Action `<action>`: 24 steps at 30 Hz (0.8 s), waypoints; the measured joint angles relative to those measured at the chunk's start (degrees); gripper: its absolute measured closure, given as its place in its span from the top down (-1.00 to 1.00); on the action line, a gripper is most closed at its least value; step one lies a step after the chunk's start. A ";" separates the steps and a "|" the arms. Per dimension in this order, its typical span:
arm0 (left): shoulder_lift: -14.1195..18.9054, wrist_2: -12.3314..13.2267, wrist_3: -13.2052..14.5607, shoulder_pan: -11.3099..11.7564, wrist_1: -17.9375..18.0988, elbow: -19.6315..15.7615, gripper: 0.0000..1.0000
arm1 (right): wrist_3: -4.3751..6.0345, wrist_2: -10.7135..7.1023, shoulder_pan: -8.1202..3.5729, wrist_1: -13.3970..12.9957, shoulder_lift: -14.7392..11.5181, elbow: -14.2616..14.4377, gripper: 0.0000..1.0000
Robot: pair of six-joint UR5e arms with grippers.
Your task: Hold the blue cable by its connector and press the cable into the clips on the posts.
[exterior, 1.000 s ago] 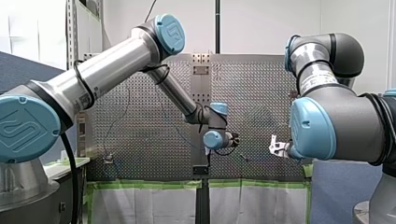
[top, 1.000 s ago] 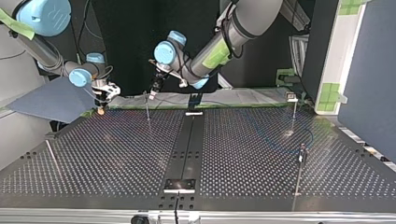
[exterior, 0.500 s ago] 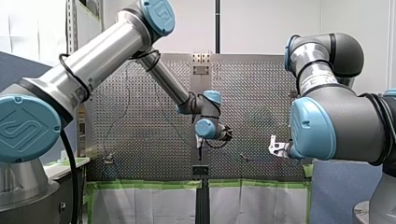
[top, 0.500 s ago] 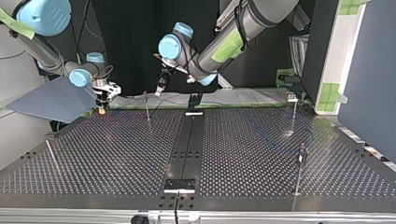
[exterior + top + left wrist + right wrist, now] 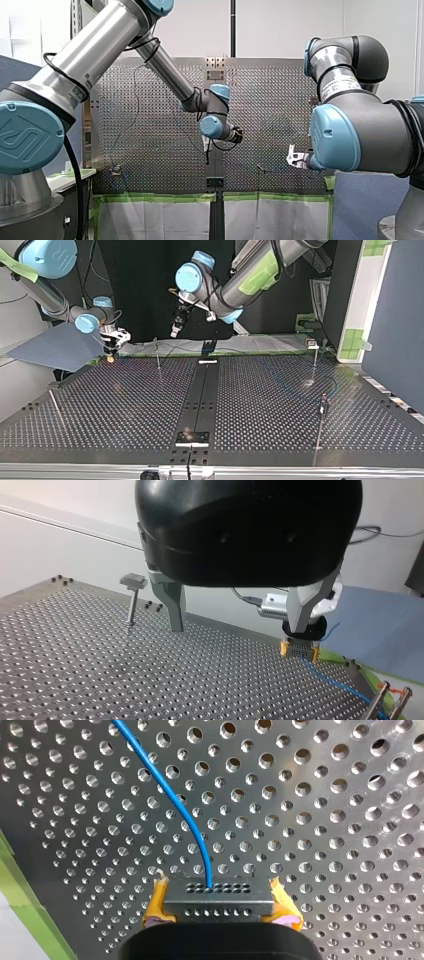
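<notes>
Your right gripper (image 5: pixel 220 912) is clamped on the connector (image 5: pixel 218 892) near the table's (image 5: pixel 260 405) corner by the arms, the blue cable (image 5: pixel 170 790) trailing slack across the table. Your left gripper (image 5: pixel 237 628) hangs empty with jaws apart, so nothing steadies that slack: it may snag or miss the clip (image 5: pixel 133 581) on the post (image 5: pixel 131 607).

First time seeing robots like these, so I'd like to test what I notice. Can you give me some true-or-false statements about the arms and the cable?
My right gripper clamps the grey multi-hole connector of the thin blue cable. True.
My left gripper also holds the cable. False: its metal fingers are open and empty.
The silver metal table is full of small holes. True.
My left gripper rests on the table. False: it hangs above it.
</notes>
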 joint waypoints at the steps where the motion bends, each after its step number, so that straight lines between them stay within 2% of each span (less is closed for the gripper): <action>1: 0.50 -0.01 -0.10 -0.03 0.02 -0.49 1.00 | 0.00 0.00 0.04 0.00 0.00 0.00 -1.00; 7: 3.67 0.05 0.22 0.15 0.08 -3.67 1.00 | -0.05 0.01 0.15 0.00 0.01 -0.10 -1.00; 11: 5.71 0.02 0.57 0.17 -0.04 -5.71 1.00 | -0.44 0.02 0.27 0.02 -0.01 -0.29 -1.00; 14: 7.43 0.06 0.67 0.09 -0.11 -7.43 1.00 | -1.58 0.13 0.48 0.29 -0.03 -0.50 -1.00; 18: 10.05 0.05 0.75 -0.09 -0.16 -10.04 1.00 | -3.52 0.89 1.00 2.01 -0.10 -0.87 -1.00; 24: 13.50 0.19 1.25 -0.11 -0.09 -13.49 1.00 | -4.31 1.96 1.58 3.65 -0.60 -0.95 -1.00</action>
